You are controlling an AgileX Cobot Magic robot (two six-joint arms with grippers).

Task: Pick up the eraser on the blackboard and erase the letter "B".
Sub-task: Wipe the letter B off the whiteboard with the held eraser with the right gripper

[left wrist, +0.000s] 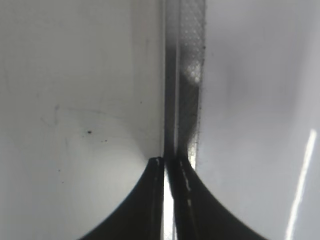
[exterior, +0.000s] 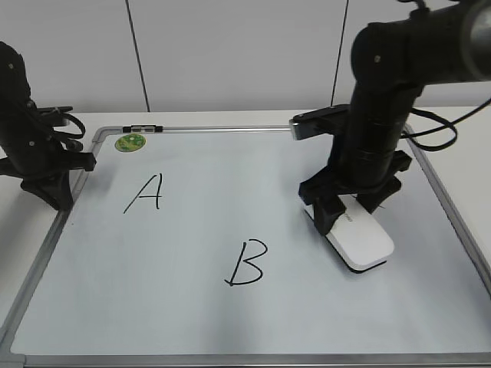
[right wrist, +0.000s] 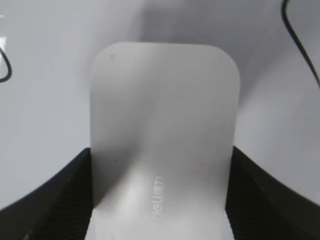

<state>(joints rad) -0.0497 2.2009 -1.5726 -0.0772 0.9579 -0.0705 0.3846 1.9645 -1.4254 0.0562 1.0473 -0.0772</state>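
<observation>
Toward the right side of the table, the eraser is lying flat on the blackboard, and the right gripper is standing straight down over its far end; in the right wrist view its dark fingers are sitting against both long sides of the white block, closed on it, with the small grey lettering showing between them. The letter "B" is sitting just left of the eraser, nearer the front edge and untouched, while the "A" is lying further back to the left, below the round green sticker near the far left corner. At the left edge of the table, the left gripper is resting over the board's metal frame, its two fingers pressed nearly together with nothing between them
</observation>
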